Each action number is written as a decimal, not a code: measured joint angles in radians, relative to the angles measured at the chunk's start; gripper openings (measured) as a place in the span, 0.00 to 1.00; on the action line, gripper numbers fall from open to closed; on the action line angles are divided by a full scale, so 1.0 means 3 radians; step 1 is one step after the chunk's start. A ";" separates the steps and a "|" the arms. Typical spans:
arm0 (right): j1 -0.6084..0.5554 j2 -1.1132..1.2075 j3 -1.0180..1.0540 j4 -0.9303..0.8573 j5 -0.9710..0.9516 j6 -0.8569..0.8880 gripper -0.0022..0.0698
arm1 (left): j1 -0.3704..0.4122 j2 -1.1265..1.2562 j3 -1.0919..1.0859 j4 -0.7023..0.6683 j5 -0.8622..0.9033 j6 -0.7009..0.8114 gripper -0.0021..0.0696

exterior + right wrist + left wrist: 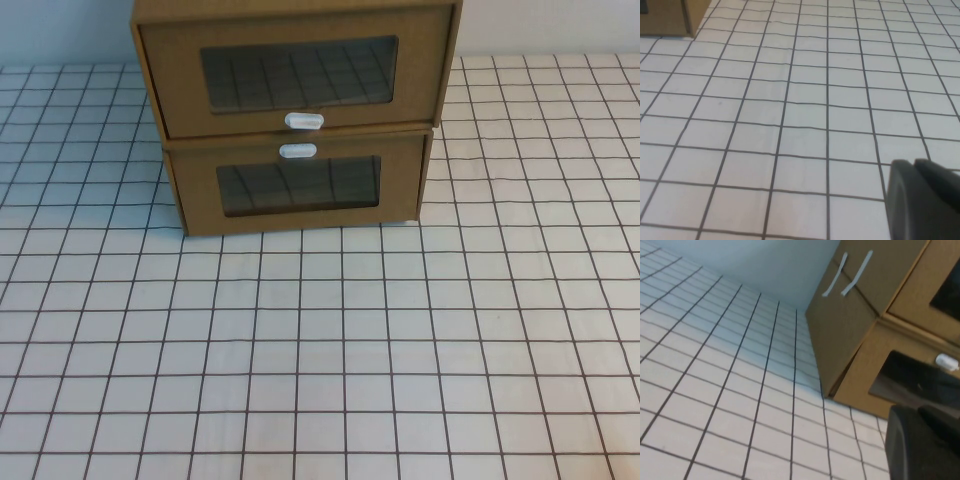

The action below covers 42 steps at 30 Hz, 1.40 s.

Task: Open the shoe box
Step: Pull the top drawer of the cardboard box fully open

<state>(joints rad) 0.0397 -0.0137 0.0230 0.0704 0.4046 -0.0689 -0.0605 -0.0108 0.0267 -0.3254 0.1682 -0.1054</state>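
Two brown cardboard shoe boxes stand stacked at the back of the table: the upper box [295,70] and the lower box [300,185]. Each has a dark window front that is closed. A white handle [304,121] sits on the upper front and another handle [298,151] on the lower one. Neither arm appears in the high view. In the left wrist view my left gripper [917,410] is shut and empty, hanging a short way off the boxes' side wall [845,325]. My right gripper [914,163] is shut and empty over bare cloth, far from the box corner [665,17].
A white cloth with a dark grid [320,360] covers the table in front of and beside the boxes. Two white tape strips [847,275] cross the boxes' side wall. A pale wall rises behind the boxes.
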 joint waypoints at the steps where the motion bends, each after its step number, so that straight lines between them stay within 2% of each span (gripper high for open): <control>1: 0.0000 0.0000 0.0000 0.0000 0.0000 0.0000 0.01 | 0.0000 0.0000 0.0000 -0.0051 -0.0072 -0.0014 0.03; 9: 0.0000 0.0000 0.0000 0.0000 0.0000 0.0000 0.01 | 0.0000 0.0000 0.0000 -0.0137 -0.0324 0.0086 0.03; 12: 0.0000 0.0000 0.0000 0.0000 0.0000 0.0000 0.01 | 0.0000 0.0020 -0.0141 -0.0157 -0.0047 0.0041 0.03; 16: 0.0000 0.0000 0.0000 0.0000 0.0000 0.0000 0.01 | 0.0000 0.0465 -0.0732 -0.0134 0.0569 0.0024 0.03; 19: 0.0000 0.0000 0.0000 0.0000 0.0000 0.0000 0.01 | 0.0000 0.0972 -0.1275 -0.0125 0.1035 0.0209 0.03; 24: 0.0000 0.0000 0.0000 0.0000 0.0000 0.0000 0.01 | 0.0000 0.1936 -0.2287 -0.0274 0.1579 0.0968 0.03; 33: 0.0000 0.0000 0.0000 0.0000 0.0000 0.0000 0.01 | 0.0000 0.3696 -0.4385 -0.0841 0.2097 0.2062 0.03; 38: 0.0000 0.0000 0.0000 0.0000 0.0000 0.0000 0.01 | 0.0005 0.4632 -0.5611 -0.1191 0.2454 0.2295 0.03; 42: 0.0000 0.0000 0.0000 0.0000 0.0000 0.0000 0.01 | -0.0045 0.5356 -0.6547 -0.1247 0.2884 0.2264 0.03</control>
<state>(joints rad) 0.0397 -0.0137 0.0230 0.0704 0.4046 -0.0689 -0.0740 1.5961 -1.9374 -0.6994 1.0335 0.5739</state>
